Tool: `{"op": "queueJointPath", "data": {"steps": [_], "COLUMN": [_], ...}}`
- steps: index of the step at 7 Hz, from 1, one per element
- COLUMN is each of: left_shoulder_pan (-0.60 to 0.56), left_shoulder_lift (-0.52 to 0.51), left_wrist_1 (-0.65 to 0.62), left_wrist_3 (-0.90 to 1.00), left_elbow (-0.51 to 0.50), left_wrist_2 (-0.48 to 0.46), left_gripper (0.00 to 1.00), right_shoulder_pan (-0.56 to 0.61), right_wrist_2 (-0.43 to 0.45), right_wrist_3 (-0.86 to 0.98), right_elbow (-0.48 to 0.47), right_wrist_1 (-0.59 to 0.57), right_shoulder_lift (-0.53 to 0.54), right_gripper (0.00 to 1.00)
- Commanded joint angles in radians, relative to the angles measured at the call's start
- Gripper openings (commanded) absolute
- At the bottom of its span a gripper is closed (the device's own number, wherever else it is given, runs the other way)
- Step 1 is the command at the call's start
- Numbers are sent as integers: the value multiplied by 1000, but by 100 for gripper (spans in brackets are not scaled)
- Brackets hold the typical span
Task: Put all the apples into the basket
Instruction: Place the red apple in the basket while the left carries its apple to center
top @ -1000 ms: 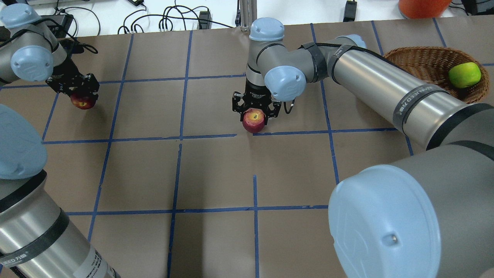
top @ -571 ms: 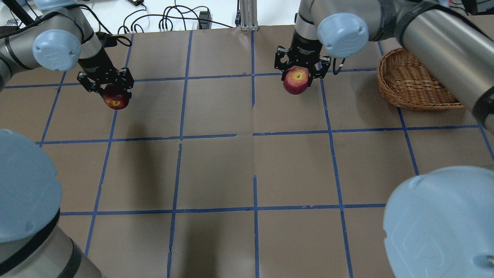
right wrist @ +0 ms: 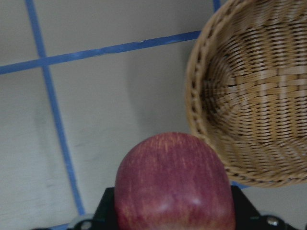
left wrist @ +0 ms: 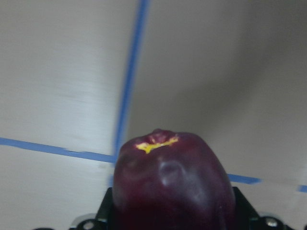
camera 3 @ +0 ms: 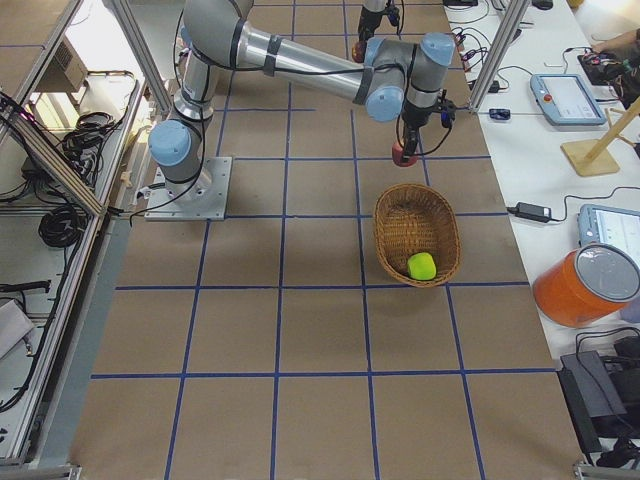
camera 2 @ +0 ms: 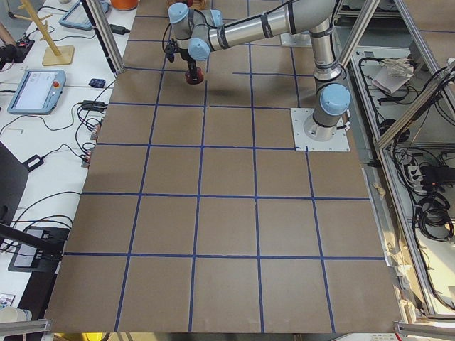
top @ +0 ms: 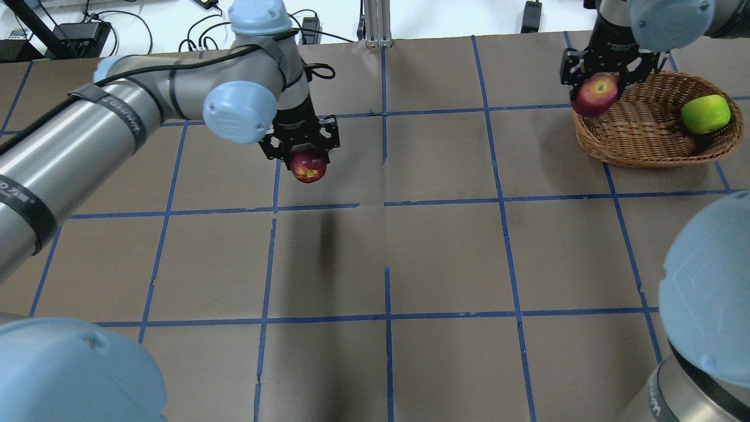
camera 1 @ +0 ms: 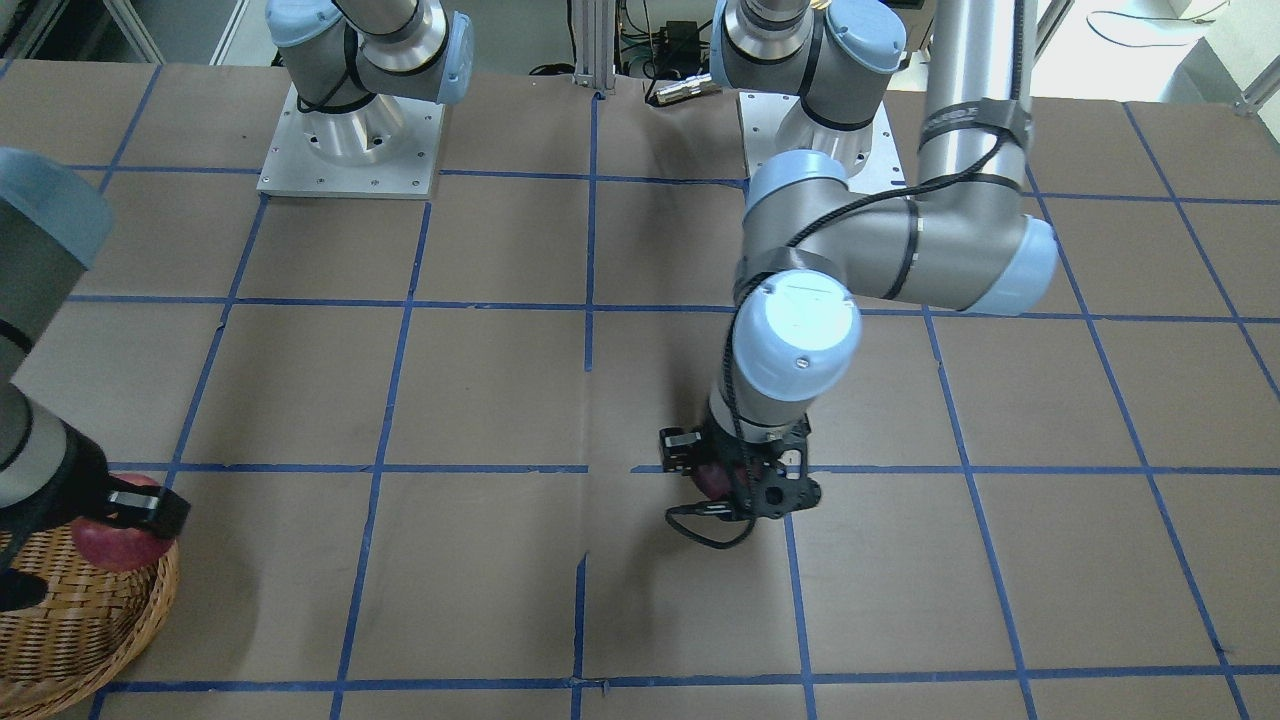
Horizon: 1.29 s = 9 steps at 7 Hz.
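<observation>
My right gripper [top: 596,88] is shut on the red apple [top: 595,95] and holds it in the air over the left rim of the wicker basket [top: 633,138]. The same apple fills the bottom of the right wrist view [right wrist: 173,184], beside the basket [right wrist: 259,96]. The yellow-green apple [top: 705,113] lies inside the basket at its right side. My left gripper [top: 306,159] is shut on the dark maroon apple [top: 309,167] and holds it above the table, left of centre. That apple also shows in the left wrist view [left wrist: 172,184].
The brown paper table [top: 387,258] has a grid of blue tape lines. Cables and power bricks [top: 252,29] lie along the far edge. An orange bucket [camera 3: 590,285] and tablets stand on the side bench beyond the basket.
Both arms have swept to the right with their apples. The right gripper has gone from mid-table to the basket's left rim. The left gripper has moved from the far left toward the centre.
</observation>
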<state>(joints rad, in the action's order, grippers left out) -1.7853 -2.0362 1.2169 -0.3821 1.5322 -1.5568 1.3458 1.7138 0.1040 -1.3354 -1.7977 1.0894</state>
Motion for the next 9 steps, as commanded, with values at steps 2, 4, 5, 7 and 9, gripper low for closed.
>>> {"op": "queueJointPath", "data": {"steps": [2,4,5,7,9], "left_shoulder_pan": [-157,-161,-148,-137,-45], "left_shoulder_lift": [-53,-61,-26,52,218], "left_wrist_1": [-279,-365,-328,-161,164], "left_wrist_3": [-84,-84,-89,-81,59], "left_elbow": [153,181,171,125,68], "left_wrist_2": [4,35,122,120,113], "left_gripper": [55,100,100,100,100], "right_shoulder_pan": [-190,-203,-203,-203,-174], "right_wrist_2": [21,18,14,15,-5], "right_wrist_3": [311,330,330,324,319], "right_elbow": [-1,-8,-10,5,7], "right_wrist_1": [-179,-224,-220,-169,-22], "right_shoulder_lift": [-127,-164,-164,-148,-54], "right_gripper": [0,15,77,100,100]}}
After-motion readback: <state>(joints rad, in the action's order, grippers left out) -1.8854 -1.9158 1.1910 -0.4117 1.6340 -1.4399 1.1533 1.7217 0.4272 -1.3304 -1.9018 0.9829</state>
